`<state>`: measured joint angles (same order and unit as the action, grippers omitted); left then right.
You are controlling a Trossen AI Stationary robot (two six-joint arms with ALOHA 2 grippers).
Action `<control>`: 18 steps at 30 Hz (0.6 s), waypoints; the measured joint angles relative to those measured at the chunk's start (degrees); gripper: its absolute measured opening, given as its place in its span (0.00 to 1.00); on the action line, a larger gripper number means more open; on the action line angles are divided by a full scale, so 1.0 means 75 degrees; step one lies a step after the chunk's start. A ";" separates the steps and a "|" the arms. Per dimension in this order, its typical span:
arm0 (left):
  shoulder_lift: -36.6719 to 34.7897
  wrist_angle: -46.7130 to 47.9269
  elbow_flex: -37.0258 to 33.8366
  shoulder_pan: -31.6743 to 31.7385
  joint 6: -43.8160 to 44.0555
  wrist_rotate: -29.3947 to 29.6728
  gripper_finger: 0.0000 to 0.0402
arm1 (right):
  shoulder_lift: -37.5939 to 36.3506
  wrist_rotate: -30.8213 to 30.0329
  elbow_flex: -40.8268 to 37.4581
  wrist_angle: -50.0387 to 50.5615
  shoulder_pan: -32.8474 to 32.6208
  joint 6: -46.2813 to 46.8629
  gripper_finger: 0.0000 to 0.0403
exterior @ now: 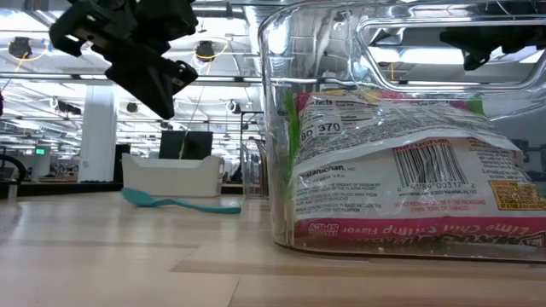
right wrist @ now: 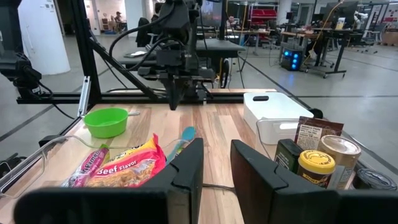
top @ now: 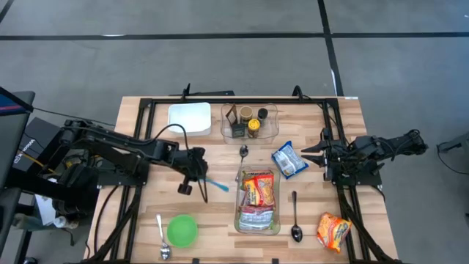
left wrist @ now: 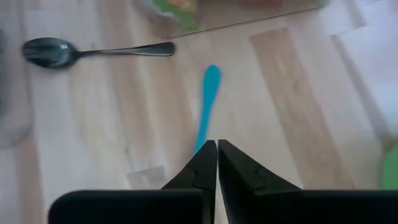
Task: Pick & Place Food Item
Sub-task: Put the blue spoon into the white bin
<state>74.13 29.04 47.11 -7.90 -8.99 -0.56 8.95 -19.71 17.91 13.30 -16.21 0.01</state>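
The left gripper [top: 199, 170] hangs above the table with its fingers [left wrist: 205, 163] clenched together on nothing. A teal spoon [left wrist: 206, 103] lies flat on the wood just ahead of and below its tips, not touched. Beyond the spoon's far end stands the clear tub [top: 257, 222], which already holds noodle packs [top: 258, 191].

The right gripper [top: 316, 156] hovers with its jaws slightly parted and nothing between them. Just in front of its tips lies the blue snack bag [top: 289, 159], flat on the table and apart from the fingers. An orange noodle pack [top: 333, 230] lies well to one side of that gripper, near the table's front edge, beside a metal spoon [top: 295, 220].

Judged from this, the food still to be moved is the blue bag or the orange pack, and neither is held.

Risks: the left gripper sits over a utensil, not food; if it descends here it would pick or shove the wrong thing, perhaps into the tub. With its jaws only narrowly apart, the right gripper could push the slick bag away instead of straddling it. The bag's soft, crinkly film may also slip from a shallow pinch.
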 joint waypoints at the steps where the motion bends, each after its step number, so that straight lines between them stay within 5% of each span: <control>1: 0.0015 -0.0002 0.0000 0.0000 -0.0001 -0.0139 0.02 | -0.0001 -0.0002 0.0000 0.0000 0.0000 0.0001 0.18; 18: 0.1149 -0.0267 0.0003 0.0012 -0.0832 -0.0415 0.07 | 0.0000 -0.0001 0.0000 0.0001 -0.0003 0.0001 0.18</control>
<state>82.74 27.03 47.13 -7.81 -15.24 -3.67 8.95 -19.72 17.91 13.31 -16.23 0.01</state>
